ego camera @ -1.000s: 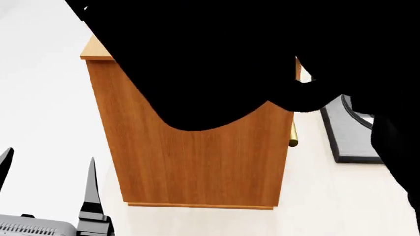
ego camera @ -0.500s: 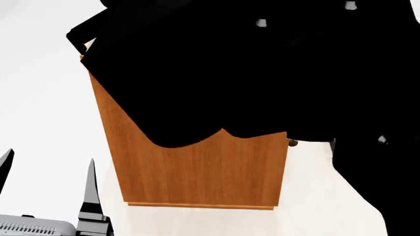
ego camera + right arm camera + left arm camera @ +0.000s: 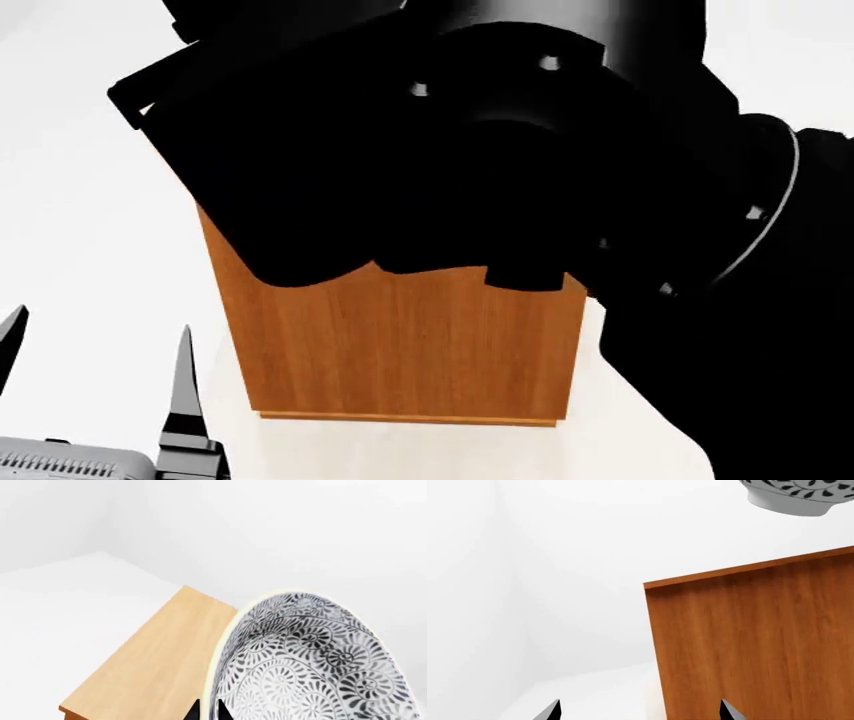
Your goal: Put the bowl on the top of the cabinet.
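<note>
In the left wrist view, the bowl (image 3: 796, 496) is hanging in the air above the cabinet (image 3: 754, 640), clear of its top edge and not yet resting on it. The left gripper (image 3: 639, 711) is idling low beside the cabinet's side panel, its fingertips standing wide apart and holding nothing.

In the head view, the right arm (image 3: 534, 170) is blocking nearly everything above the cabinet (image 3: 400, 345), so the bowl and the cabinet top are hidden there. That is the main risk: a release judged from this view could be landing the bowl partly over an edge.

In the right wrist view, the right gripper (image 3: 208, 709) is pinching the bowl's (image 3: 307, 665) rim, one fingertip on each side of the wall. The bowl is tilting only slightly, over the cabinet top (image 3: 153, 665). Let go at this angle, it could be landing on its foot.
</note>
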{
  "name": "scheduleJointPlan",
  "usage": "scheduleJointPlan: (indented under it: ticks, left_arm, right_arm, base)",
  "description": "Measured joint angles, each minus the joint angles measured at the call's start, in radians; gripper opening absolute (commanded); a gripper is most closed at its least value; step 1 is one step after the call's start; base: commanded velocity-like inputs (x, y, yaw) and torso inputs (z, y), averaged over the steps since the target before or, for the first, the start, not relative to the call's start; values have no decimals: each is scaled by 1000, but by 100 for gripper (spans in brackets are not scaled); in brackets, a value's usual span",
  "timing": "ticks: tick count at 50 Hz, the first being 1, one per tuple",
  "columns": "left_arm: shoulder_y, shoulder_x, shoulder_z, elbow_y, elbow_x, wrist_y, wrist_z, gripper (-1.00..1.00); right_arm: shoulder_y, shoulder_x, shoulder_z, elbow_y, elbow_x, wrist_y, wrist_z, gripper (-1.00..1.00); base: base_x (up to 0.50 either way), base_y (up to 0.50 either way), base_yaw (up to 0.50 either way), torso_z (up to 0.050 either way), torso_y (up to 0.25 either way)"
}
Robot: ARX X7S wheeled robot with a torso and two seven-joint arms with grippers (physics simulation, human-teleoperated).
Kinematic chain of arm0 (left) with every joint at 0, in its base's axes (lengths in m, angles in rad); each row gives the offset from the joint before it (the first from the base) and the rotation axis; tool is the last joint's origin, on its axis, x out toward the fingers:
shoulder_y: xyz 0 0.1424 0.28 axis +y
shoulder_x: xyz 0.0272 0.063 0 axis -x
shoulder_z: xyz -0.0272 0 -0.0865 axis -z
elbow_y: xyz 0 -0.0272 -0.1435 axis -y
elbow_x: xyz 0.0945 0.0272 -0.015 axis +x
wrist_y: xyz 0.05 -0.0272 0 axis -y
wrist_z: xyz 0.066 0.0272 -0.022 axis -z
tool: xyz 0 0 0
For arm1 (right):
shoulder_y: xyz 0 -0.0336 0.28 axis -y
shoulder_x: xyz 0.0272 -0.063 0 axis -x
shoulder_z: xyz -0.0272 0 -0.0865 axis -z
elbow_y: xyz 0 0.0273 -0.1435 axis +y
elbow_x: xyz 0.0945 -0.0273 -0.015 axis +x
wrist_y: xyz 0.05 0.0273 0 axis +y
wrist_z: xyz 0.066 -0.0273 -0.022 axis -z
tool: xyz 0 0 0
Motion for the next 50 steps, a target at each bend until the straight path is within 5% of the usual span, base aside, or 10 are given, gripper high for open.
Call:
scheduleJointPlan:
  ticks: [50]
  left_arm:
    - [5, -7, -3, -26, -9, 27, -7, 100]
  right_arm:
    - [-64, -15, -116, 69, -214, -74, -199, -100]
  base:
    - [0, 0, 0, 0, 0]
